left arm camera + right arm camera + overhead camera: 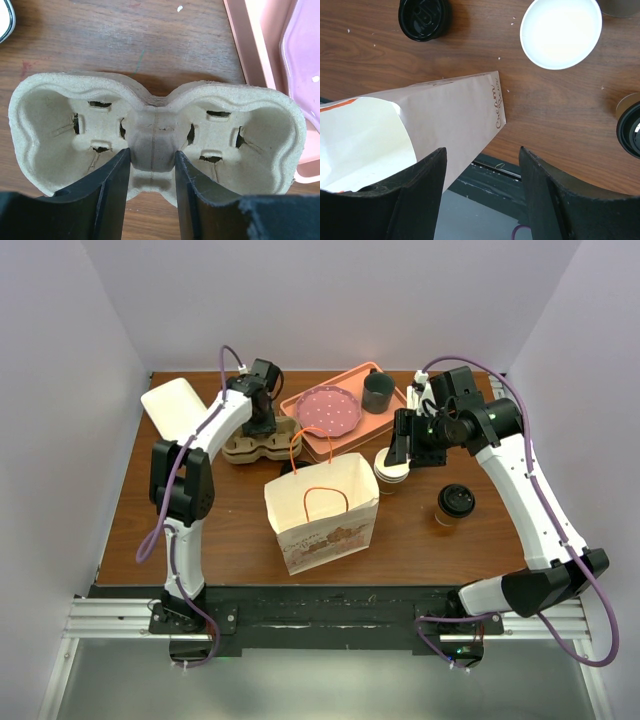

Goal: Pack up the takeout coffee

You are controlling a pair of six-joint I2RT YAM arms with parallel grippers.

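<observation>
- Left pincer (262,425) (151,155): the fingers stand astride the centre rib of a pulp cup carrier (250,448) (250,125), one on each side and partly drawn in. I cannot tell whether they pinch the rib or only flank it.
- The carrier lies flat on the desk (230,530) at the far left-centre, with both wells facing up.
- Just beside the carrier's right end is a pink tray (330,382) (245,40). It carries a spotted pink plate (332,410) (305,50) and a dark mug (378,393) at its far corner.
- A white flat box (175,405) sits in the far-left corner, beyond the left arm.
- Right pincer (398,455) (481,152): the fingers are apart with nothing between them. It hangs above the desk at the bag's right side, over the stack of lidless cups (390,472) (560,32).
- A paper bag (325,520) (455,115) stands upright mid-desk between the two arms, mouth open and orange handles up.
- A loose black lid (422,17) lies on the desk behind the bag.
- Takeout coffee (455,503) (630,130): it stands upright on the desk with its black lid on, right of the bag and nearer the front than the stack. Neither pincer touches it.
- The cup stack is its closest neighbour, on the far-left side. The bag's right wall comes next, and the right forearm passes just to its right.
</observation>
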